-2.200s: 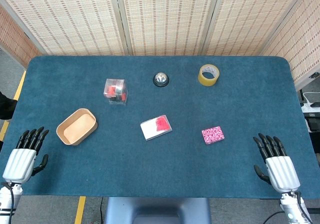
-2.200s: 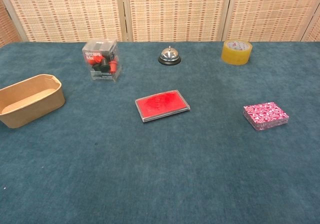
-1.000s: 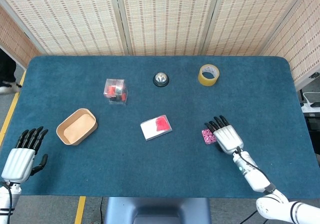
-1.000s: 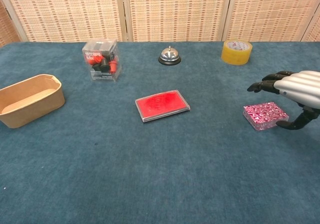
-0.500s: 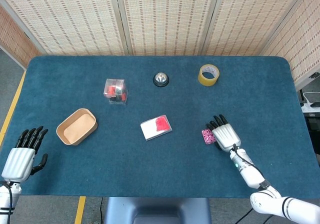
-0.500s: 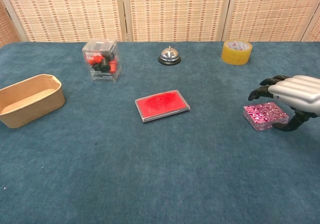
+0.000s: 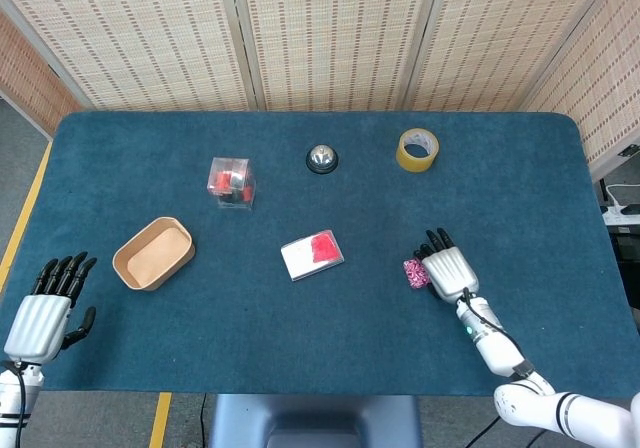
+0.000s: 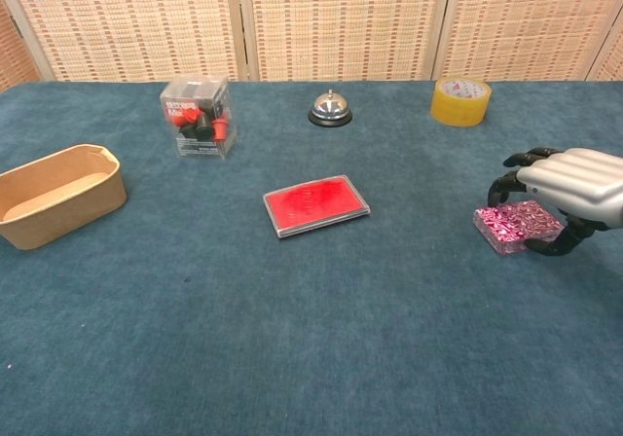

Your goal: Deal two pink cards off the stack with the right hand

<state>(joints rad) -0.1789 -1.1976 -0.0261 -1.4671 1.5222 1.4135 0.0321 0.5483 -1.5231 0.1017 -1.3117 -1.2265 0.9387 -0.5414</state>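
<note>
The pink patterned card stack [image 8: 514, 225] lies on the blue cloth at the right. In the head view only its left end [image 7: 412, 272] shows beside my right hand [image 7: 450, 272]. My right hand [image 8: 569, 185] sits over the stack. Its fingers [image 8: 508, 187] curl down onto the far edge and the thumb presses the near right edge, so it grips the stack where it lies. My left hand [image 7: 42, 318] hovers at the near left corner, fingers apart, holding nothing. No single card lies apart from the stack.
A red ink pad in a clear case [image 8: 316, 203] lies mid-table. A tan oval tray [image 8: 58, 193] is at the left. Along the back stand a clear box of red and black pieces [image 8: 198, 117], a desk bell [image 8: 330, 110] and a tape roll [image 8: 460, 101].
My right hand came in from the near right corner to the card stack, then lowered and curled its fingers onto it. The left hand and the other objects have stayed still.
</note>
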